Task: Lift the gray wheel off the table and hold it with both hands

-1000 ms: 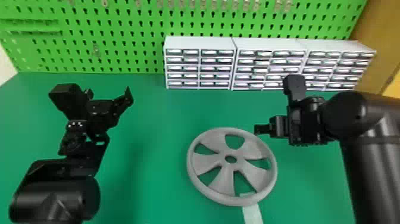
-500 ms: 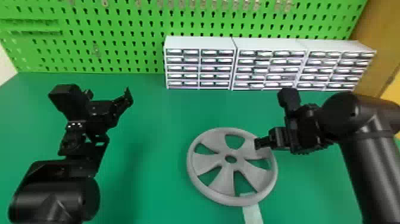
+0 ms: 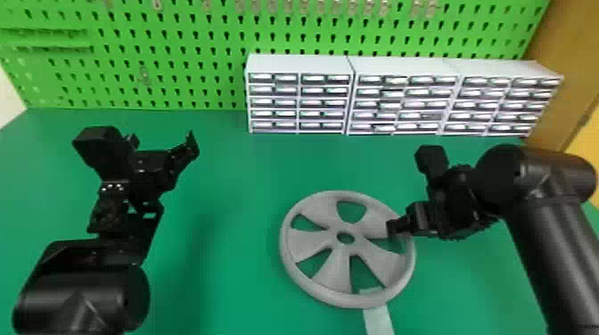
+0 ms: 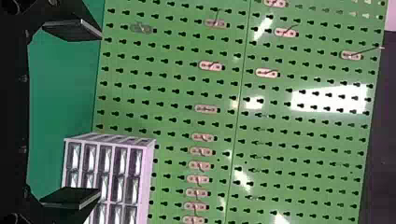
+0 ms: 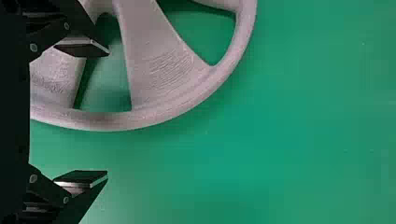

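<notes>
Right gripper (image 3: pixel 420 226) is sitting wide open, spanning the edge of the gray wheel (image 3: pixel 335 274), contact unclear. Left gripper (image 3: pixel 162 142) is hanging wide open, well left of it.

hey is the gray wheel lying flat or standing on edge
Flat: the gray wheel lies on the green table, its spoked face up.

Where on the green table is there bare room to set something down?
Bare tabletop lies between the left end effector and the gray wheel, and between the wheel and the drawer units. It is crowded at the wheel's right side, where the right end effector hovers over it.
</notes>
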Motion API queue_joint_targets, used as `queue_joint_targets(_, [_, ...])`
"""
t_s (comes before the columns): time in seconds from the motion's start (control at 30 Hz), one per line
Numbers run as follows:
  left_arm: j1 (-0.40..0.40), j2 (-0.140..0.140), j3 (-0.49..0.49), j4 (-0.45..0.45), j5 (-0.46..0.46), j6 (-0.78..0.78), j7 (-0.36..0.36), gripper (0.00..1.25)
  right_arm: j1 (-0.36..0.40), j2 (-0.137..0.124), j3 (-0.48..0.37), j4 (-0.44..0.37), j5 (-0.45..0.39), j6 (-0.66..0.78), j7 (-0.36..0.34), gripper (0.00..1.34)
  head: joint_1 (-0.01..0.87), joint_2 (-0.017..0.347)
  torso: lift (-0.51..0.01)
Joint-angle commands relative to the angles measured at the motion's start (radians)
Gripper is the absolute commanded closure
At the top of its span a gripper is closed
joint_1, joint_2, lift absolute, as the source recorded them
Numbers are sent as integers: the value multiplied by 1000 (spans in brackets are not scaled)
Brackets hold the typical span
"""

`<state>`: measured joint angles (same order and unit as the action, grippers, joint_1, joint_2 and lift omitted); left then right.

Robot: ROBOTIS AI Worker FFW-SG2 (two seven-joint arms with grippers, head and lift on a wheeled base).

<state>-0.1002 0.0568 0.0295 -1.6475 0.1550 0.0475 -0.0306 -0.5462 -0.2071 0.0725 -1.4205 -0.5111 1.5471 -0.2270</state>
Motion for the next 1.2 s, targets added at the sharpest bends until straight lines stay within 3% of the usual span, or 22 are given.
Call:
queue_joint_targets(0.0, [-1, 0, -2, 0, 0, 0, 0, 108, -6, -1, 4, 28, -1, -13, 0, 346, 711, 15, -98])
queue_joint_targets(0.6, [-3, 0, -3, 0, 0, 0, 1, 108, -17, 0, 39, 80, -6, -47, 0, 367, 711, 15, -98])
queue_joint_targets(1.17, [-3, 0, -3, 0, 0, 0, 1, 108, -20, 0, 46, 94, 0, -48, 0, 639, 711, 15, -98])
